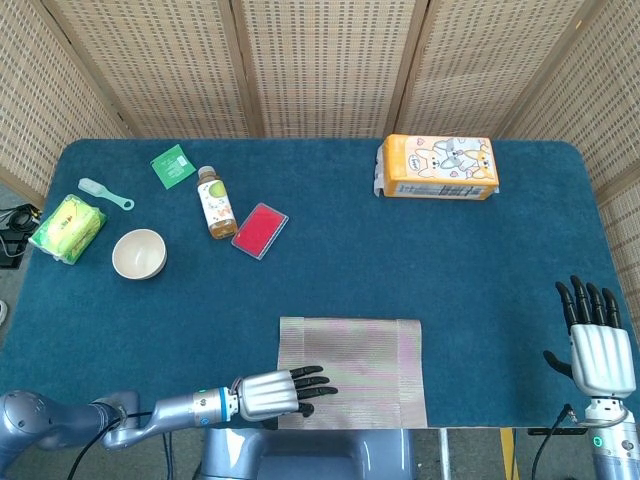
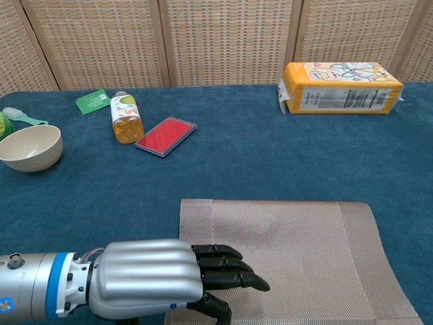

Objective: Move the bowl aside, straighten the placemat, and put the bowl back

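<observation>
The left hand [image 2: 169, 281] is showing a smooth silver shell over its back, with ridges running along it, and the fingers [image 2: 230, 267] coming out of it are glossy black. Behind the shell a blue ring is sitting around the wrist, followed by a silver-grey cylinder with a small round screw and a blue dot. In the head view the left arm [image 1: 60, 425] is looking bluish grey and rounded, and a thin black cable is running beside it. The right hand [image 1: 598, 348] is having the same silver ribbed back and black fingers, with a silver wrist below carrying a small green light and a dark cable.
</observation>
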